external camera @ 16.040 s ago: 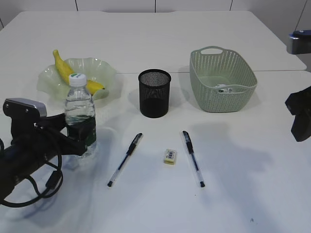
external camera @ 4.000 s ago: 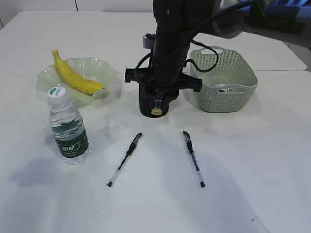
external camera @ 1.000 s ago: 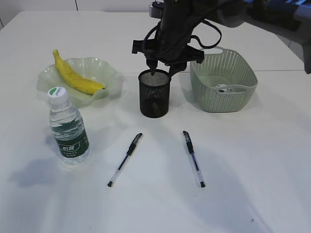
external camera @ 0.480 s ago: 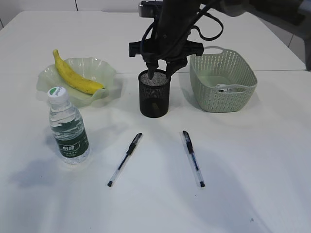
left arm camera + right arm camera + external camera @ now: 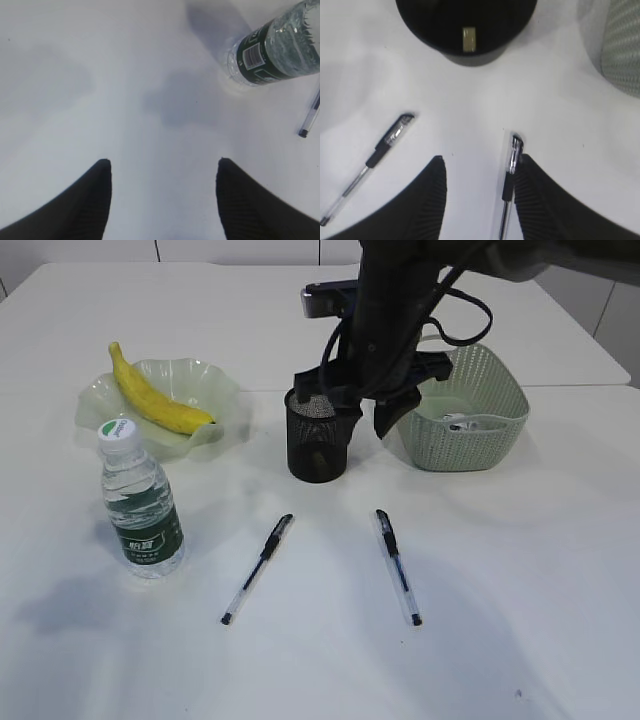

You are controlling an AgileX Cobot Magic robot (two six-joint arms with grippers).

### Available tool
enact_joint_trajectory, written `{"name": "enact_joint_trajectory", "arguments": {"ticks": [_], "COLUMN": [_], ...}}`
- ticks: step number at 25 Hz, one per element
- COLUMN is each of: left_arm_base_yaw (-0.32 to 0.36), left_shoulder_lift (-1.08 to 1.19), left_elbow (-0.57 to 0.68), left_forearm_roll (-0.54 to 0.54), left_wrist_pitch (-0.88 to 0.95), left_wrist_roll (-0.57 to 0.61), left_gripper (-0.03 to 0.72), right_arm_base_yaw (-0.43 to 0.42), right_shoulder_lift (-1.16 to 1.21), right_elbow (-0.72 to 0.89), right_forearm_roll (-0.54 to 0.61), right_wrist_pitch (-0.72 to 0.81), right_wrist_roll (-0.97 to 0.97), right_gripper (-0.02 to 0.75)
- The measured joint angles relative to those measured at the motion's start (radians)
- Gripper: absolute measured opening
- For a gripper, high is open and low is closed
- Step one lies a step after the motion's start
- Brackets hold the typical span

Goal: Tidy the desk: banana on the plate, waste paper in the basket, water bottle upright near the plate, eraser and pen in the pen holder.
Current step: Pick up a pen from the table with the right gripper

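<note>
The right hand point(image 5: 479, 192) hangs wide and empty over the table in front of the pen holder point(image 5: 318, 433). The eraser point(image 5: 468, 40) lies inside. The left hand point(image 5: 162, 200) is wide too.

The right arm point(image 5: 385, 335) hides the back rim of the pen holder point(image 5: 318, 445) and the basket's point(image 5: 470, 430) left side. In the left wrist view the frame edge cuts the water bottle point(image 5: 272, 52) and one pen point(image 5: 310, 115). The paper in the basket is too small to make out.

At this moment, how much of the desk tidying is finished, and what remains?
Done: banana on the plate, water bottle upright nearby, paper in the basket, eraser inside the pen holder. In hand: nothing; the right gripper hangs open over the table. Left: both pens, left pen and right pen, lie on the table.
</note>
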Motion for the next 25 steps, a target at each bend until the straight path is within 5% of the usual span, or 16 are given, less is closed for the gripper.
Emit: {"name": "enact_joint_trajectory", "arguments": {"ticks": [17,25], "left_arm_base_yaw": [0.000,0.000], "left_shoulder_lift": [0.000,0.000], "left_elbow": [0.000,0.000], "left_forearm_roll": [0.000,0.000], "left_wrist_pitch": [0.004,0.005], "left_wrist_roll": [0.000,0.000], "left_gripper": [0.465,0.465], "right_arm_base_yaw": [0.000,0.000], "right_shoulder_lift": [-0.165,-0.165], "right_elbow": [0.337,0.361], "right_forearm_roll": [-0.085,-0.085], "right_wrist_pitch": [-0.005,-0.034], "right_wrist_roll": [-0.059,-0.025], "right_gripper": [0.274,0.271]}}
